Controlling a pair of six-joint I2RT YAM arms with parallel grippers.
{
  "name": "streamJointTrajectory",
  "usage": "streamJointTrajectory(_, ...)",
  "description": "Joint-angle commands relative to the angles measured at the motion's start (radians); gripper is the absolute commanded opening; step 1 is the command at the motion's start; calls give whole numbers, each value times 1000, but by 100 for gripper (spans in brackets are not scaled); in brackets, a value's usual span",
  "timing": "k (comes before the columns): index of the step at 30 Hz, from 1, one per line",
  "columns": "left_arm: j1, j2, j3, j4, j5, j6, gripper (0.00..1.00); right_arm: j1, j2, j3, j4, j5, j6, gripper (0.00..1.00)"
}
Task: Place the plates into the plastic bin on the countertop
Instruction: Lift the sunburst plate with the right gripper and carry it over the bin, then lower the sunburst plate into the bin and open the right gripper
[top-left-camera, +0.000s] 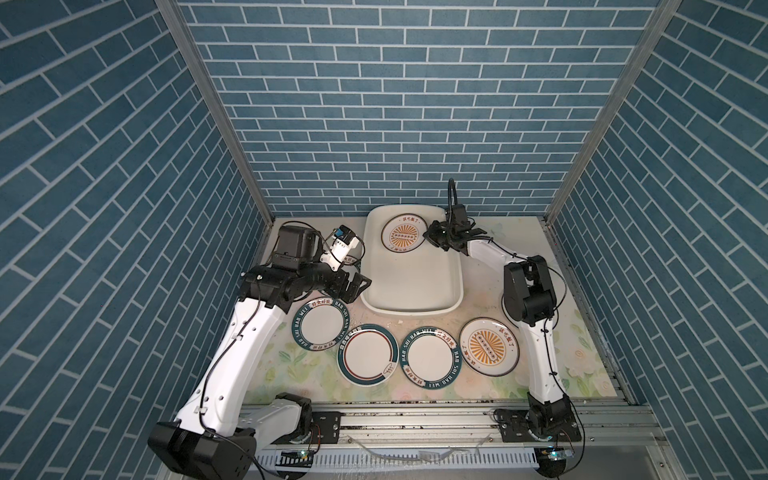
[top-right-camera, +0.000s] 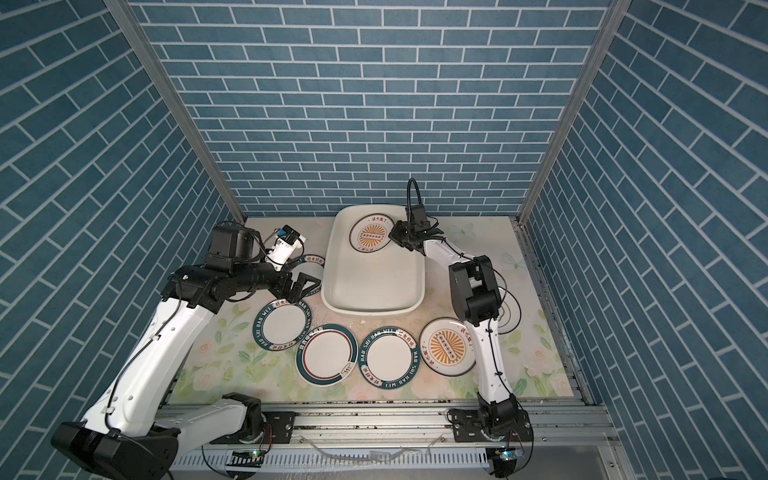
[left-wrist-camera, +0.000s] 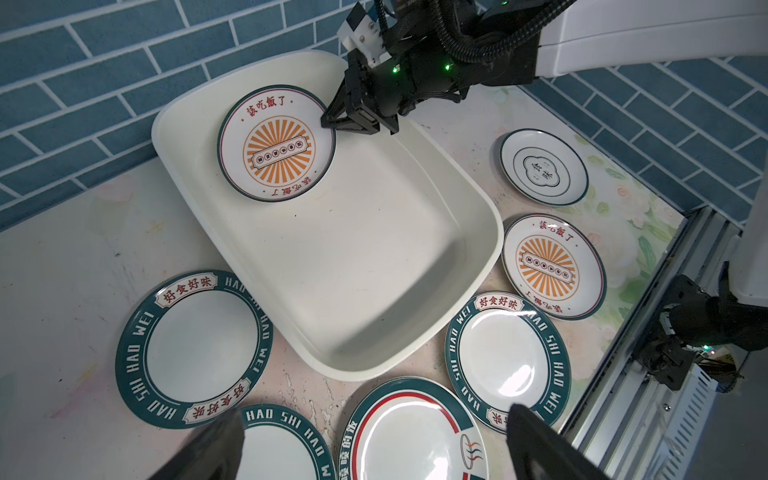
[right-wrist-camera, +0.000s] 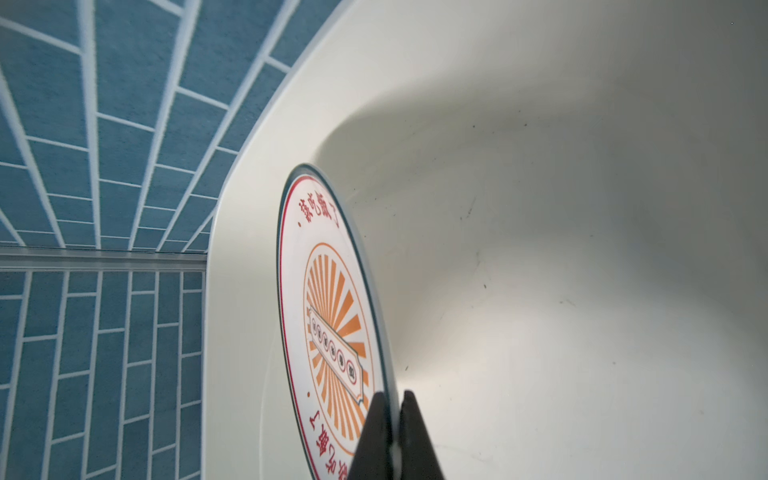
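R gripper (top-left-camera: 432, 239) clamped on sunburst plate (top-left-camera: 403, 235) rim — inside bin (top-left-camera: 409, 309); L gripper (top-left-camera: 353, 286) wide open.

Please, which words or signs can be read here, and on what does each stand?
"HAO SHI HAO WEI": teal-rimmed plate.
"好食好味": same rim, in red.
"該吃飯了": sunburst plate in the bin.
"食味": small plate, centre.
Banner on the sunburst plate: too small to read.
Text on the red-ringed plate: cut off.

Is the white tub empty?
Not empty: the plastic bin holds one sunburst plate at its far end, rim pinched in the right claw.
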Motion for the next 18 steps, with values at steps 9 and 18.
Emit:
streamJointTrajectory(9,-4,-7,2,-27,114,1,100,18,72,80,91,6,99,0)
streamJointTrajectory(18,-4,-4,4,-34,137,11,100,19,88,61,109,-26,125,0)
